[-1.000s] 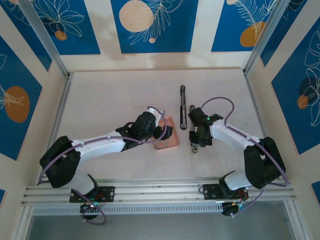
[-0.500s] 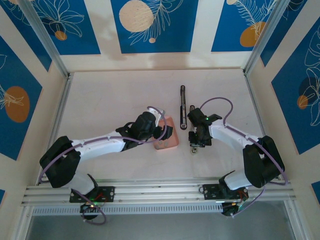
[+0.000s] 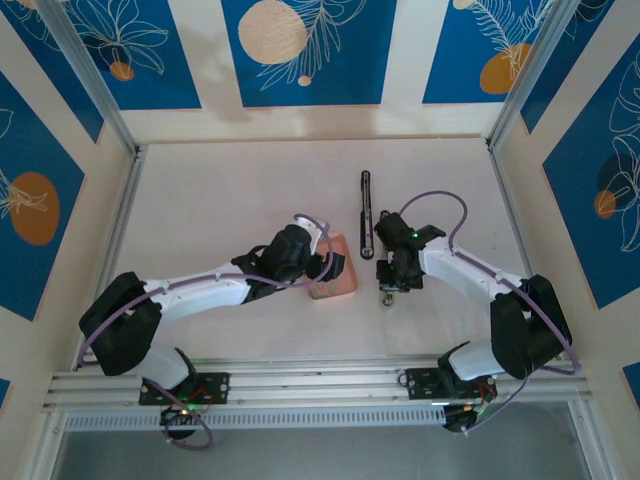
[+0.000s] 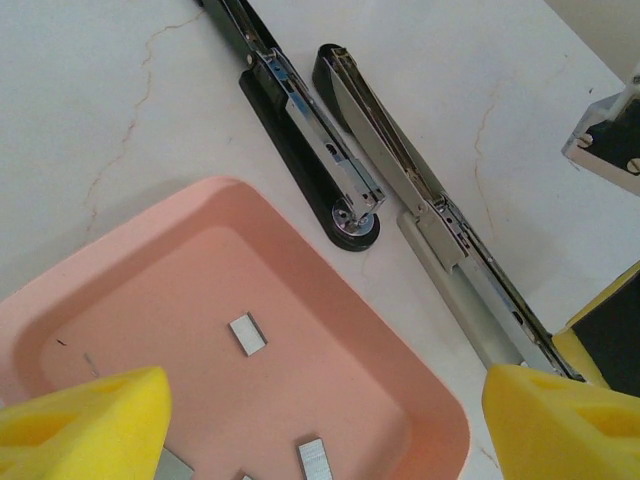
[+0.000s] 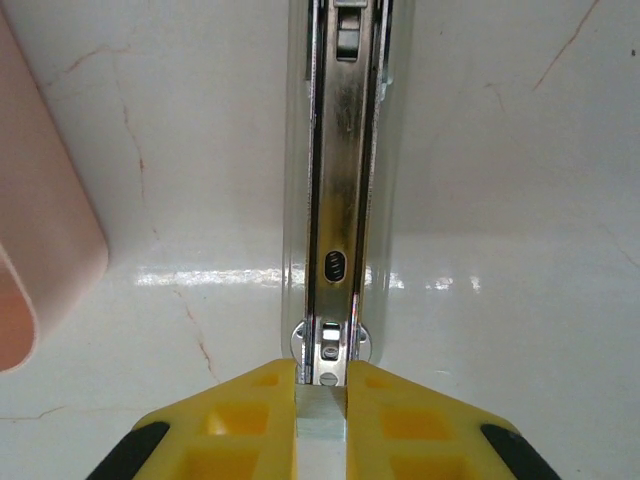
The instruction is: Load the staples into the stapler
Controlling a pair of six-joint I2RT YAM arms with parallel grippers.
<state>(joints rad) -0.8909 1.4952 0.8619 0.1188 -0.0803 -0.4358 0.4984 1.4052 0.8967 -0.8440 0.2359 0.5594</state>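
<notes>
The stapler (image 3: 368, 215) lies opened flat right of centre, a separate black stapler (image 4: 300, 160) beside it. My right gripper (image 5: 322, 400) is at the near end of the magazine channel (image 5: 345, 150), shut on a short silvery strip of staples (image 5: 322, 425) that sits in line with the channel. More staples (image 4: 248, 334) lie loose in the pink tray (image 4: 330, 250), another strip (image 4: 314, 462) nearer me. My left gripper (image 4: 325, 425) hangs open over the tray, its yellow fingers (image 4: 85, 420) wide apart with nothing between them.
The pink tray (image 3: 338, 285) sits just left of the stapler, close to its base. The right gripper's yellow finger (image 4: 610, 330) shows at the magazine's near end. White marbled tabletop stretches behind the stapler; rails and walls bound the sides.
</notes>
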